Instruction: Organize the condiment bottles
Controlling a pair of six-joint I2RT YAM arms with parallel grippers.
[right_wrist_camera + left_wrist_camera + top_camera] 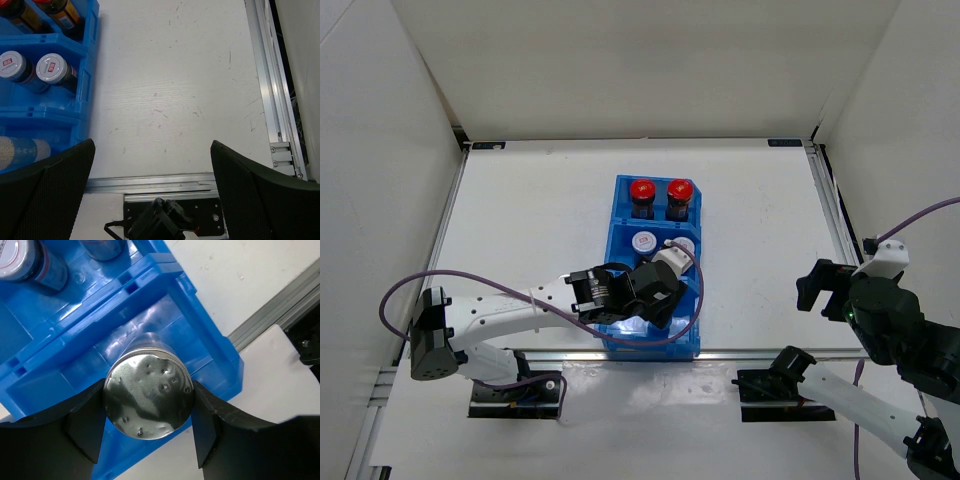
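Reaching over the blue bin (622,225) in the top view, the left arm (510,310) hides its near compartment. Two red-capped bottles (642,190) stand in the far compartment and two red-marked silver caps (644,241) in the middle one.
Left wrist: left fingers (82,427) clamp a silver-topped bottle (148,394) over the near compartment.
Right wrist: right fingers (50,185) are spread wide and empty above the table (175,100). The bottle (22,148) seen over the near compartment is the held one.

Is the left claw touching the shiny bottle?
Touching. The left wrist view shows the left gripper with both fingers pressed against the silver-topped bottle, no gap.
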